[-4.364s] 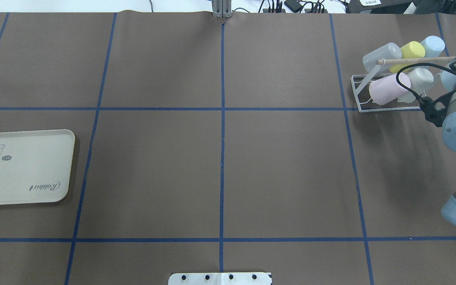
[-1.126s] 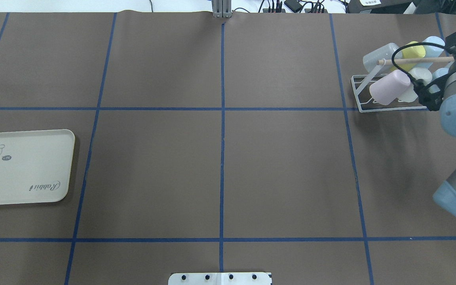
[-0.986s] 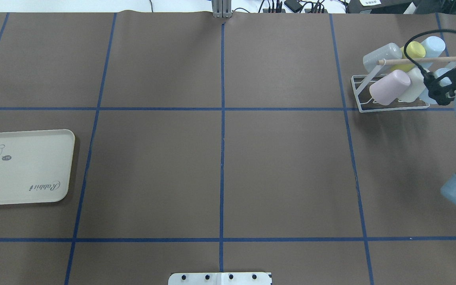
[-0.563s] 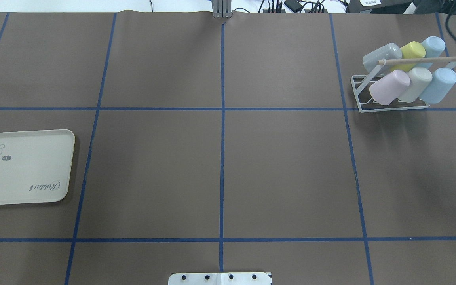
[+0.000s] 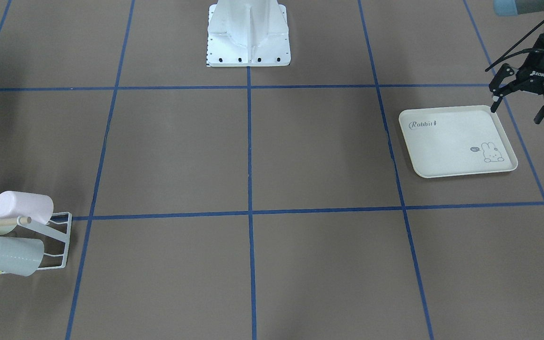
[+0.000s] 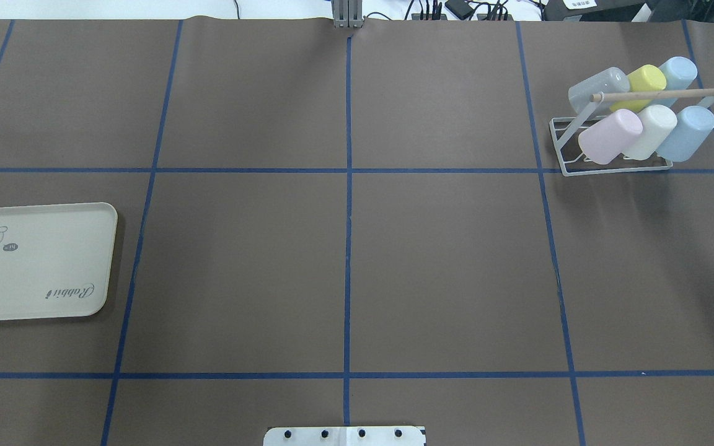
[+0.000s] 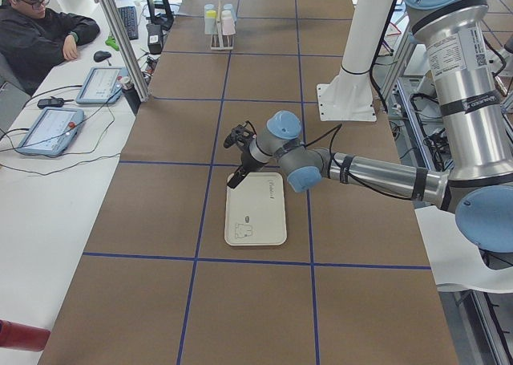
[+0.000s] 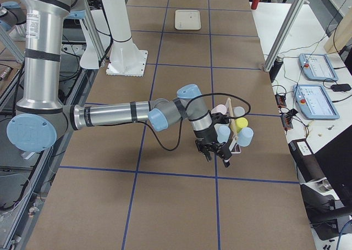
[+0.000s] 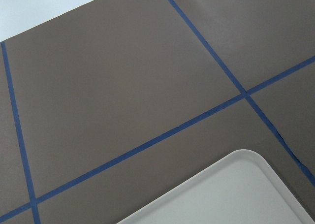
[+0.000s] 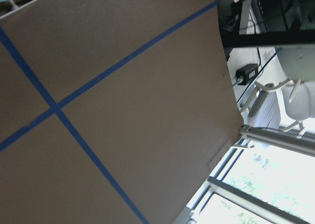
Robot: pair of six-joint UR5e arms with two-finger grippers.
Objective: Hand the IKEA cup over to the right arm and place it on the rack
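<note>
At the far right of the brown, blue-taped table (image 6: 239,260), six cups (image 6: 610,136) are hung on the rack (image 6: 575,129). Left gripper (image 5: 516,114) is held apart, empty, at the tray (image 5: 442,151) corner. Right gripper (image 8: 218,159): open, empty. A person (image 7: 36,36) is seated at the side desk (image 7: 48,188).

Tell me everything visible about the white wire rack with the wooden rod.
The white wire rack stands on the brown table cover, in the far right grid cell. Its thin metal-looking frame carries a light wooden rod across the top. Tilted on its prongs sit a grey cup, a yellow cup and a light blue cup behind; a pink cup, a cream cup and a second light blue cup in front. Nothing else touches it in the overhead view.
</note>
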